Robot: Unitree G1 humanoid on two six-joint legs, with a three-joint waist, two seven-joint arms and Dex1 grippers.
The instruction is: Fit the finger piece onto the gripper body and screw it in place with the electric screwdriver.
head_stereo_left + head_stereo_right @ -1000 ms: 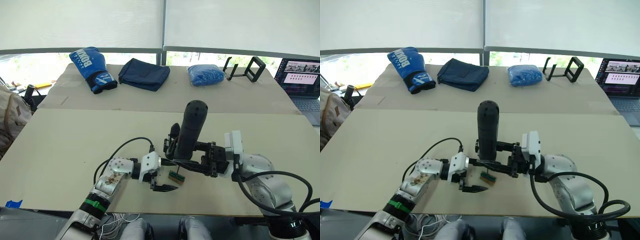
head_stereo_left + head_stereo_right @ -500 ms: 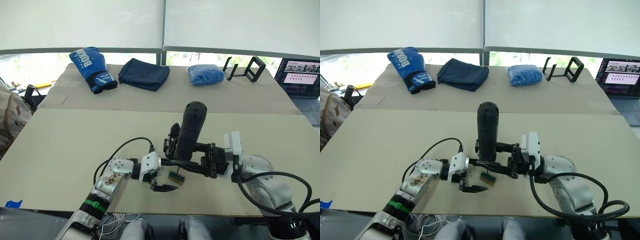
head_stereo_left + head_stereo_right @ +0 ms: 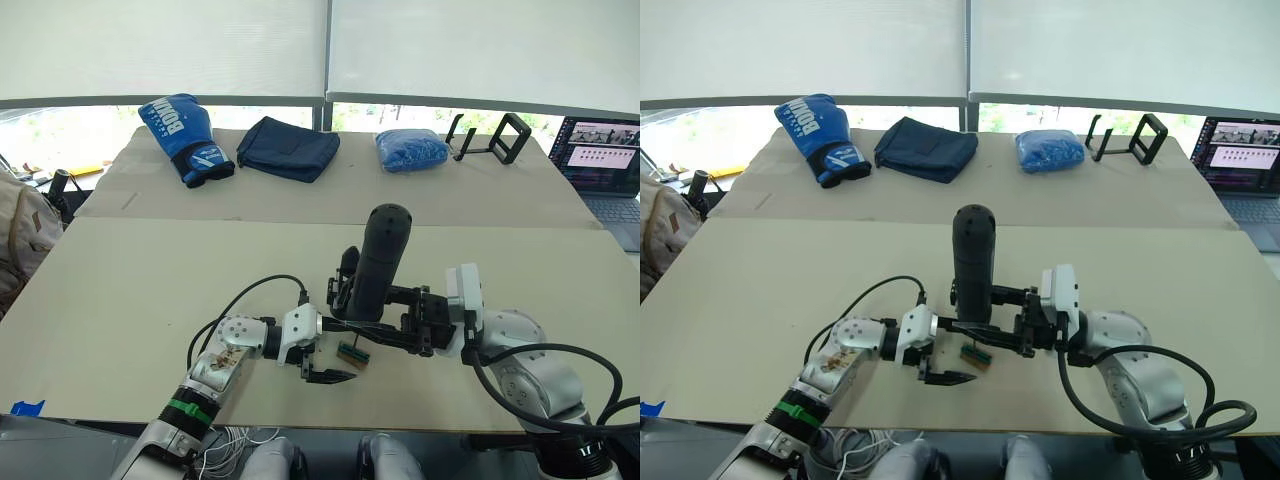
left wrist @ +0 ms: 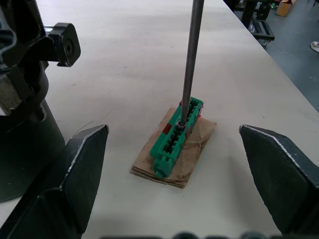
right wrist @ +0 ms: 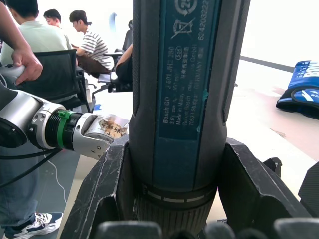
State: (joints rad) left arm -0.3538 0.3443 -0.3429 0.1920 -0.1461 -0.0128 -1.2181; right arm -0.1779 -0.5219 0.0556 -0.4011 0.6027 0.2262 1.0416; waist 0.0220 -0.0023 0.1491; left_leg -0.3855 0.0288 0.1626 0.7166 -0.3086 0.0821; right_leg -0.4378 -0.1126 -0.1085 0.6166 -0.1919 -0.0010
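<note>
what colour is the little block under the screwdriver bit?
Green block, sitting on a brown paper scrap. It shows best in the left wrist view.

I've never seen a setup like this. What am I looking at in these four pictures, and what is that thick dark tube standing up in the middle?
This is a two-armed robot working at a table. The two wide pictures come from cameras in its head, looking down over its arms. The other two come from a camera on each wrist.

The tube is the electric screwdriver. The right gripper has its fingers closed around it, holding it upright. Its thin metal bit touches a small green block lying on brown paper.

The left gripper is open beside that block. Next to it stands the gripper body, a small black assembly.

Farther back lie a blue boxing glove, a dark blue bag, a light blue bundle and a laptop.
</note>
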